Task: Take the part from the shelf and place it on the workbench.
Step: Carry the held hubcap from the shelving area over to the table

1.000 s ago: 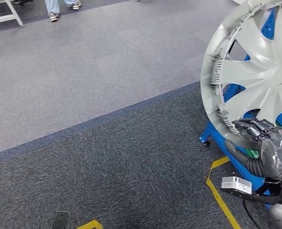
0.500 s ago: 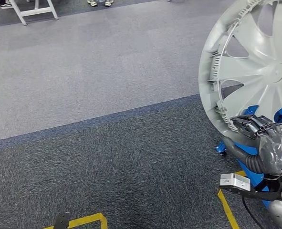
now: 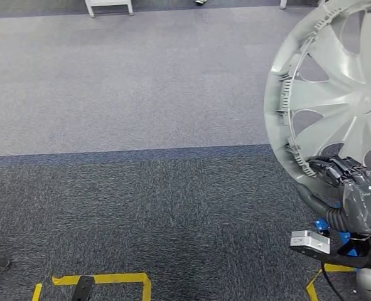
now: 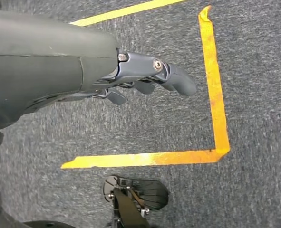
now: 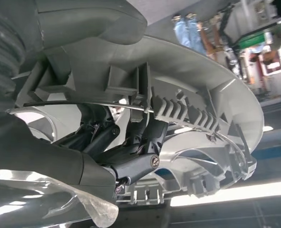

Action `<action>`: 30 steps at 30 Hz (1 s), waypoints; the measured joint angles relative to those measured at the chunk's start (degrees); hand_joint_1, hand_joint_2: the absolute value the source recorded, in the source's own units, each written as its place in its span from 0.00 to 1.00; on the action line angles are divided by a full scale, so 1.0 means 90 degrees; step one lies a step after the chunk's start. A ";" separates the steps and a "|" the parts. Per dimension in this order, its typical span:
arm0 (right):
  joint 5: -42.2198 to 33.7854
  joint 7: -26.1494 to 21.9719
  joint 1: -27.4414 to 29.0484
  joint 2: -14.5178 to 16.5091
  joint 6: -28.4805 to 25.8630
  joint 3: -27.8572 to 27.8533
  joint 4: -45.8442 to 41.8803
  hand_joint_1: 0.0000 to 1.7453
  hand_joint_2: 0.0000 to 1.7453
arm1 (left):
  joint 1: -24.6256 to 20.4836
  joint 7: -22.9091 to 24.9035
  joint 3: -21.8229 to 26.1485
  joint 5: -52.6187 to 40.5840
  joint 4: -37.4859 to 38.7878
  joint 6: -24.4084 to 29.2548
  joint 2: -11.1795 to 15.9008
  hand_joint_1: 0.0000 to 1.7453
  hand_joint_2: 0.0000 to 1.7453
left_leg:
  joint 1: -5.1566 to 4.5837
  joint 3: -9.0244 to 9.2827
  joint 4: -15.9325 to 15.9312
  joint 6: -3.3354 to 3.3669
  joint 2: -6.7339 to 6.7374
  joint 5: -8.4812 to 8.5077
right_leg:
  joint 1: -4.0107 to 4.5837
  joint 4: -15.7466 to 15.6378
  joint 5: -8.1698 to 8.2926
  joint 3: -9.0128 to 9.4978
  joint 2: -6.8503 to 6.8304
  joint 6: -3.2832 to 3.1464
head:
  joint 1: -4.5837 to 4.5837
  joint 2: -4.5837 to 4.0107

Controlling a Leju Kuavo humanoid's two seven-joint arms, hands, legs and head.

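Right hand [image 3: 340, 170] grips the lower rim of the grey hubcap [image 3: 333, 94], fingers [image 5: 146, 137] curled behind its ribbed edge, holding it upright in the air above the carpet floor [image 3: 140, 119]. Left hand [image 4: 146, 78] hangs low with fingers spread and nothing in them, over yellow tape [image 4: 214, 95] on the floor.

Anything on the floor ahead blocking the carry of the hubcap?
Nothing visible does. The right hand grips the hubcap by its lower rim. The carpet ahead is open, with only flat yellow tape near the feet. The workbench isn't in sight.
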 joint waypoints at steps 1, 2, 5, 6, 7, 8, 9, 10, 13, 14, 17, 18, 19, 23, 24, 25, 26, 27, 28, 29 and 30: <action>0.0020 0.0002 0.0036 0.0000 -0.0008 -0.0013 -0.0014 1.00 1.00 | 0.0000 0.0001 -0.0006 -0.0015 0.0001 0.0005 -0.0001 0.00 1.00 | 0.0004 -0.0028 0.0027 -0.0030 -0.0070 -0.0008 | -0.0005 -0.0125 0.0003 0.0073 0.0066 -0.0018 | -0.0001 0.0001; 0.0039 0.0005 0.0075 0.0001 -0.0016 -0.0025 -0.0030 1.00 1.00 | 0.0006 0.0002 -0.0016 -0.0029 0.0001 0.0008 0.0000 0.00 1.00 | 0.0008 -0.0056 0.0040 -0.0053 -0.0139 -0.0004 | 0.0004 -0.0145 -0.0024 0.0106 0.0068 -0.0051 | -0.0001 0.0001; 0.0079 0.0029 0.0154 0.0001 -0.0027 -0.0072 -0.0076 1.00 1.00 | 0.0043 0.0004 -0.0054 -0.0064 0.0000 0.0015 -0.0002 0.00 1.00 | 0.0010 -0.0131 0.0173 -0.0127 -0.0006 -0.0099 | 0.0006 -0.0156 -0.0029 0.0145 -0.0132 -0.0167 | -0.0026 0.0002; 0.0095 0.0039 0.0181 0.0001 -0.0028 -0.0094 -0.0093 1.00 1.00 | 0.0037 0.0004 -0.0067 -0.0074 -0.0001 0.0017 -0.0008 0.00 1.00 | 0.0009 -0.0226 0.0394 -0.0162 0.0185 -0.0234 | 0.0008 -0.0164 -0.0037 0.0165 -0.0209 -0.0204 | -0.0040 0.0002; 0.0116 0.0047 0.0212 0.0000 -0.0030 -0.0117 -0.0110 1.00 1.00 | 0.0025 0.0004 -0.0079 -0.0084 -0.0001 0.0019 -0.0019 0.00 1.00 | 0.0016 -0.0377 0.0745 -0.0195 0.0400 -0.0422 | 0.0025 -0.0167 -0.0050 0.0182 -0.0290 -0.0235 | -0.0054 0.0002; 0.0138 0.0050 0.0245 0.0001 -0.0032 -0.0136 -0.0126 1.00 1.00 | 0.0010 0.0004 -0.0090 -0.0097 -0.0002 0.0019 -0.0030 0.00 1.00 | 0.0035 -0.0571 0.1169 -0.0220 0.0530 -0.0619 | 0.0041 -0.0167 -0.0066 0.0195 -0.0373 -0.0260 | -0.0067 0.0002; 0.0158 0.0053 0.0272 0.0001 -0.0033 -0.0149 -0.0138 1.00 1.00 | 0.0000 0.0005 -0.0098 -0.0112 -0.0002 0.0019 -0.0043 0.00 1.00 | 0.0056 -0.0749 0.1549 -0.0233 0.0581 -0.0764 | 0.0056 -0.0166 -0.0079 0.0207 -0.0455 -0.0274 | -0.0064 0.0002; 0.0172 0.0056 0.0297 0.0001 -0.0035 -0.0157 -0.0149 1.00 1.00 | -0.0001 0.0009 -0.0103 -0.0129 -0.0002 0.0019 -0.0053 0.00 1.00 | 0.0070 -0.0861 0.1788 -0.0234 0.0599 -0.0816 | 0.0067 -0.0166 -0.0093 0.0220 -0.0535 -0.0281 | -0.0066 0.0002; 0.0211 0.0073 0.0381 0.0002 -0.0042 -0.0187 -0.0194 1.00 1.00 | 0.0002 0.0020 -0.0113 -0.0171 -0.0003 0.0022 -0.0073 0.00 1.00 | 0.0050 -0.0552 0.1136 -0.0166 0.0711 -0.0324 | 0.0084 -0.0167 -0.0148 0.0291 -0.0767 -0.0274 | -0.0065 0.0002; 0.0230 0.0078 0.0404 0.0002 -0.0045 -0.0202 -0.0211 1.00 1.00 | -0.0007 0.0021 -0.0118 -0.0184 -0.0004 0.0025 -0.0075 0.00 1.00 | 0.0007 -0.0346 0.0718 -0.0129 0.0857 -0.0149 | 0.0091 -0.0169 -0.0170 0.0319 -0.0839 -0.0262 | -0.0063 0.0002; 0.0286 0.0083 0.0465 0.0002 -0.0077 -0.0257 -0.0243 1.00 1.00 | -0.0053 0.0033 -0.0146 -0.0225 -0.0008 0.0032 -0.0081 0.00 1.00 | -0.0121 -0.0077 0.0085 -0.0036 0.1108 -0.0044 | 0.0116 -0.0191 -0.0215 0.0361 -0.1050 -0.0189 | -0.0064 0.0002; 0.0299 0.0087 0.0480 0.0002 -0.0086 -0.0271 -0.0251 1.00 1.00 | -0.0058 0.0044 -0.0157 -0.0236 -0.0008 0.0034 -0.0083 0.00 1.00 | -0.0129 -0.0068 0.0028 -0.0007 0.1038 -0.0039 | 0.0119 -0.0211 -0.0227 0.0386 -0.1129 -0.0156 | -0.0064 0.0002; 0.0313 0.0095 0.0490 0.0002 -0.0087 -0.0285 -0.0262 1.00 1.00 | -0.0053 0.0060 -0.0171 -0.0251 -0.0010 0.0035 -0.0093 0.00 1.00 | -0.0114 -0.0040 -0.0016 0.0018 0.0964 -0.0021 | 0.0107 -0.0220 -0.0252 0.0403 -0.1149 -0.0123 | -0.0061 0.0002; 0.0372 0.0111 0.0549 0.0004 -0.0092 -0.0334 -0.0296 1.00 1.00 | -0.0084 0.0109 -0.0217 -0.0291 -0.0017 0.0036 -0.0132 0.00 1.00 | -0.0035 0.0066 -0.0149 0.0117 0.0659 0.0044 | 0.0070 0.0729 -0.0759 -0.0056 -0.0481 -0.0061 | -0.0014 -0.0001; 0.0382 0.0111 0.0563 0.0004 -0.0092 -0.0344 -0.0300 1.00 1.00 | -0.0095 0.0113 -0.0228 -0.0293 -0.0018 0.0036 -0.0144 0.00 1.00 | -0.0030 0.0070 -0.0146 0.0123 0.0576 0.0042 | 0.0070 0.1168 -0.0907 -0.0307 -0.0382 -0.0049 | -0.0004 -0.0001; 0.0388 0.0110 0.0574 0.0004 -0.0092 -0.0347 -0.0301 1.00 1.00 | -0.0097 0.0114 -0.0239 -0.0296 -0.0019 0.0036 -0.0158 0.00 1.00 | -0.0027 0.0079 -0.0143 0.0125 0.0487 0.0037 | 0.0069 0.1480 -0.0961 -0.0510 -0.0345 -0.0036 | 0.0002 -0.0001; 0.0389 0.0110 0.0584 0.0004 -0.0092 -0.0348 -0.0302 1.00 1.00 | -0.0096 0.0115 -0.0249 -0.0298 -0.0019 0.0036 -0.0174 0.00 1.00 | -0.0022 0.0089 -0.0138 0.0122 0.0398 0.0030 | 0.0067 0.1574 -0.0889 -0.0617 -0.0333 -0.0024 | 0.0001 -0.0001; 0.0390 0.0109 0.0591 0.0004 -0.0092 -0.0348 -0.0302 1.00 1.00 | -0.0094 0.0115 -0.0254 -0.0300 -0.0019 0.0036 -0.0186 0.00 1.00 | -0.0012 0.0106 -0.0129 0.0110 0.0303 0.0019 | 0.0060 0.1393 -0.0681 -0.0587 -0.0322 -0.0013 | 0.0001 -0.0001; 0.0390 0.0111 0.0596 0.0004 -0.0092 -0.0350 -0.0303 1.00 1.00 | -0.0095 0.0116 -0.0257 -0.0302 -0.0020 0.0036 -0.0196 0.00 1.00 | 0.0004 0.0122 -0.0114 0.0089 0.0210 0.0001 | 0.0041 0.1002 -0.0400 -0.0446 -0.0274 0.0001 | 0.0002 -0.0001; 0.0390 0.0112 0.0597 0.0005 -0.0092 -0.0355 -0.0302 1.00 1.00 | -0.0098 0.0116 -0.0259 -0.0304 -0.0021 0.0036 -0.0204 0.00 1.00 | 0.0014 0.0126 -0.0087 0.0055 0.0119 -0.0025 | 0.0013 0.0561 -0.0175 -0.0263 -0.0136 0.0023 | 0.0005 -0.0001; 0.0390 0.0114 0.0598 0.0006 -0.0091 -0.0361 -0.0304 1.00 1.00 | -0.0104 0.0116 -0.0260 -0.0305 -0.0021 0.0036 -0.0206 0.00 1.00 | 0.0018 0.0110 -0.0039 0.0019 0.0032 -0.0052 | -0.0016 0.0178 -0.0026 -0.0087 0.0003 0.0028 | 0.0008 -0.0001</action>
